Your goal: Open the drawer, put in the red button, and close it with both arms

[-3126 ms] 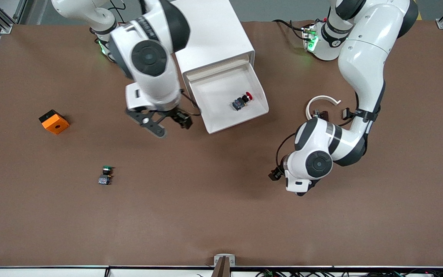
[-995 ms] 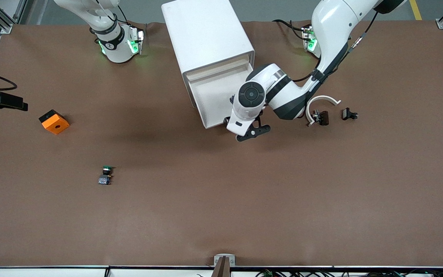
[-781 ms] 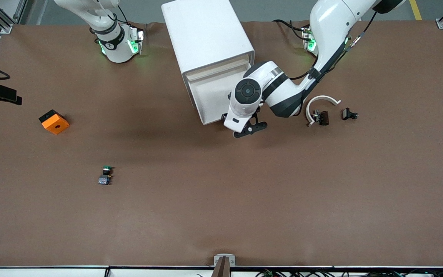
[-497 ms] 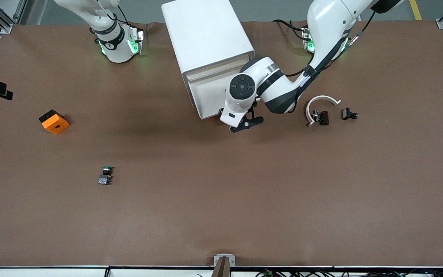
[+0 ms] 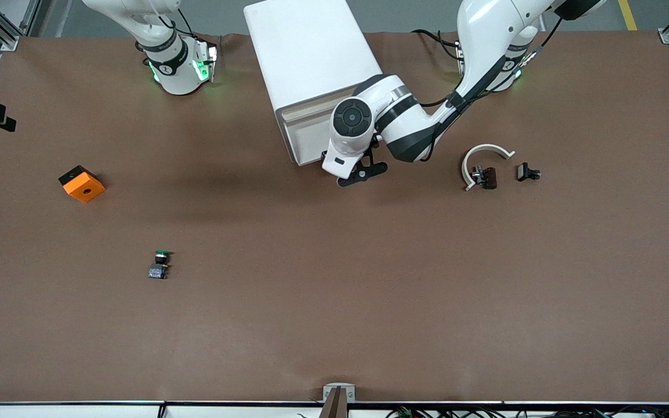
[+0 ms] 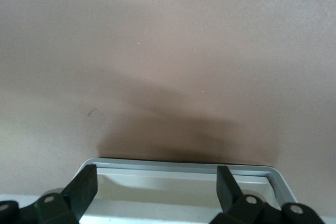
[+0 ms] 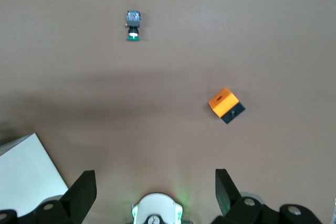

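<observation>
The white cabinet (image 5: 311, 52) stands between the arms' bases. Its drawer (image 5: 302, 136) still sticks out a little toward the front camera. The red button is hidden, with the left arm's wrist over the drawer. My left gripper (image 5: 359, 171) is at the drawer's front edge. In the left wrist view it (image 6: 155, 174) is open and empty, its fingers (image 6: 84, 182) straddling the drawer's grey front rim (image 6: 178, 165). My right gripper (image 7: 155, 178) is open and empty, high above its own green-lit base (image 5: 177, 67).
The green-capped switch (image 5: 160, 264) and an orange block (image 5: 82, 183) lie toward the right arm's end; both show in the right wrist view (image 7: 133, 24) (image 7: 226, 105). A white curved piece (image 5: 485, 152) and small black parts (image 5: 527, 172) lie toward the left arm's end.
My left gripper came to the drawer's front and has pushed the drawer steadily into the cabinet. My right arm has left the drawer's side and lifted away.
</observation>
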{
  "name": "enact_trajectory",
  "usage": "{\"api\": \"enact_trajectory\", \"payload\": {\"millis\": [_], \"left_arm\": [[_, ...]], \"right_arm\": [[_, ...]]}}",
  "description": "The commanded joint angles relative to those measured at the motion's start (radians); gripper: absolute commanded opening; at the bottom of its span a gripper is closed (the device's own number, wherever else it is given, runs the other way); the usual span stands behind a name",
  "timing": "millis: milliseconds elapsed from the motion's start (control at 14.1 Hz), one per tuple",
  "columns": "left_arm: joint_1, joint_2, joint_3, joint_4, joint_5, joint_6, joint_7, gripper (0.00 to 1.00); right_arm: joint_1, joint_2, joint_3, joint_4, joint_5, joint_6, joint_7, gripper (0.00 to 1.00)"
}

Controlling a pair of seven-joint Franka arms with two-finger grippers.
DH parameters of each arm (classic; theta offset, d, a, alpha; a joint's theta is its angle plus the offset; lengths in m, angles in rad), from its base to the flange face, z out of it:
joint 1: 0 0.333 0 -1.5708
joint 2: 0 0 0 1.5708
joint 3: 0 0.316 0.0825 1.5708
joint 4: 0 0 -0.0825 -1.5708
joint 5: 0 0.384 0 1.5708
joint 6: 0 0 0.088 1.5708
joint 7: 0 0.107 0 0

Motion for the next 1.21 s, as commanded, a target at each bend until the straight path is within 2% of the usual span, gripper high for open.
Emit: {"api": "enact_trajectory", "payload": {"millis": [0, 284, 852, 1137], "left_arm": [[0.003, 0.016, -0.035, -0.002, 0.004, -0.009, -0.04, 1.0], [0.003, 0.025, -0.055, -0.001, 0.002, -0.01, -0.066, 1.0], [0.005, 0.039, -0.064, 0.004, -0.114, -0.01, -0.071, 1.0], [0.011, 0.056, -0.064, 0.008, -0.215, -0.01, -0.071, 1.0]], "right_arm": [[0.009, -0.146, 0.013, -0.18, 0.005, 0.087, -0.006, 1.0], [0.009, -0.138, 0.008, -0.119, 0.002, 0.082, 0.005, 1.0], [0.006, -0.138, 0.013, -0.094, -0.006, 0.069, 0.003, 1.0], [-0.008, -0.129, 0.008, -0.058, 0.0, 0.05, -0.004, 1.0]]}}
